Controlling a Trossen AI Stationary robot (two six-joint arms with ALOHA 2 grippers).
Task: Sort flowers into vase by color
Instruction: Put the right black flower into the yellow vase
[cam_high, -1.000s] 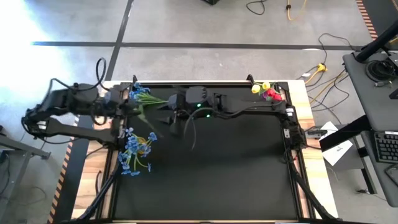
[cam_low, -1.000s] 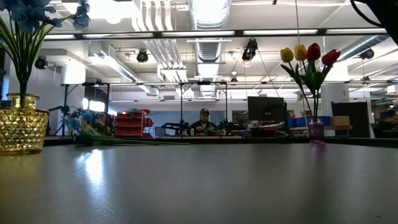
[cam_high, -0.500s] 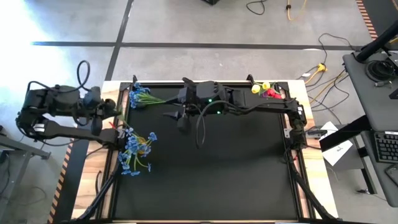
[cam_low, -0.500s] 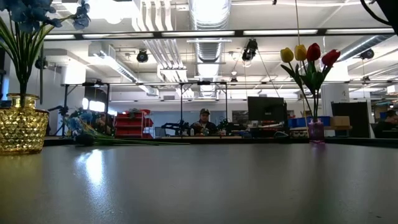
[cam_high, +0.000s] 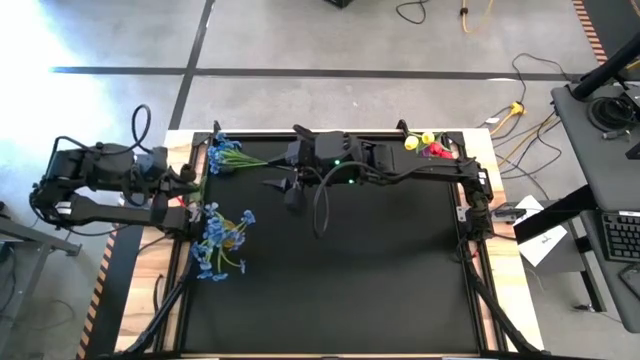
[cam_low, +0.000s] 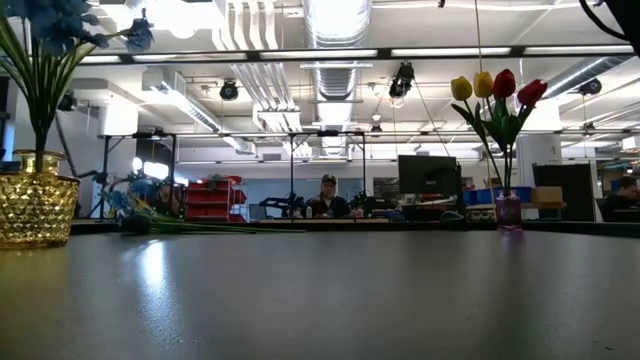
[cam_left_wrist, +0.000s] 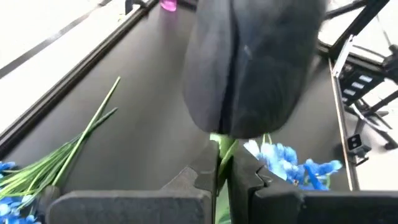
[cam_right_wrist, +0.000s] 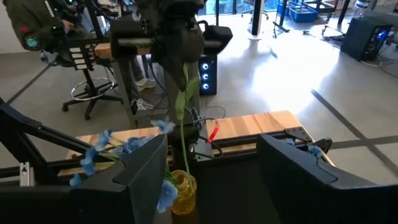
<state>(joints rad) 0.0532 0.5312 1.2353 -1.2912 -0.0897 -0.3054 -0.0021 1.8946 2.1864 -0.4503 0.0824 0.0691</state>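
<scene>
- Right wrist view shows the flower I hold (cam_right_wrist: 182, 102): a thin green stem hanging straight down from my left end effector (cam_right_wrist: 179, 46), its lower end reaching the mouth of the gold vase (cam_right_wrist: 181, 188).
- Left wrist view confirms the grip: my left end effector (cam_left_wrist: 219, 171) has its fingers together, clamped on that green stem (cam_left_wrist: 219, 155), with blue blossoms (cam_left_wrist: 292, 165) just beyond the fingertips.
- More blue blossoms (cam_right_wrist: 102, 149) spread beside the gold vase, which stands near the left edge of the desk (cam_high: 350, 280); from above it is mostly hidden under its own blue bunch (cam_high: 215, 245).
- At desk height the gold vase (cam_low: 35, 210) stands upright with blue flowers (cam_low: 45, 30) rising out of it.
- A second bunch of blue flowers (cam_high: 225, 153) lies flat at the far left corner of the desk, stems pointing toward the middle; it is apart from the vase.
- My left end effector (cam_high: 188, 182) sits between those two bunches, at the desk's left edge.
- My right end effector (cam_high: 290, 190) hangs over the far middle of the desk, its fingers (cam_right_wrist: 146, 177) spread apart around nothing.
- Yellow and red tulips (cam_low: 492, 90) stand in a small purple vase (cam_low: 508, 210) at the far right corner.
- A person (cam_low: 328, 195) sits in the room beyond.
</scene>
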